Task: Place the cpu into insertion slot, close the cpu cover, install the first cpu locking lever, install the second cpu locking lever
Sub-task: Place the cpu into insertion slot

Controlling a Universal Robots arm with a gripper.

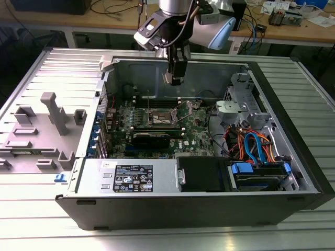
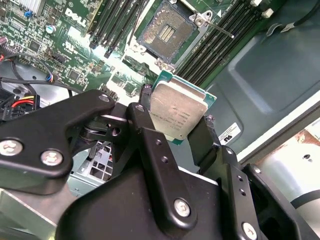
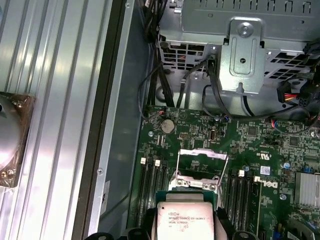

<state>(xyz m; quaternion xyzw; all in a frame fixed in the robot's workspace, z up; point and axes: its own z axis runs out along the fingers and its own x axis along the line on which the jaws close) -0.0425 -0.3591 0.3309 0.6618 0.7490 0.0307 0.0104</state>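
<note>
My gripper [image 1: 174, 78] hangs above the open computer case, over the back part of the green board. It is shut on the cpu [image 2: 177, 112], a small silver-topped square chip gripped by its edges between the two black fingers [image 2: 144, 107]. The cpu [image 3: 186, 221] is lifted clear of the board. Below and ahead of it lies the insertion slot [image 2: 167, 32], a square socket with a dark centre and nothing in it, seen in the exterior view as the socket [image 1: 161, 119]. The cpu cover [image 3: 202, 156], a thin shiny frame, stands swung open at the socket's edge.
Long black memory slots [image 2: 210, 47] run along both sides of the socket. A grey drive cage [image 1: 238, 99] and orange and blue cables [image 1: 251, 144] fill the case toward the exterior view's right. A labelled power supply [image 1: 131, 175] and a black shroud [image 1: 201, 172] line the front.
</note>
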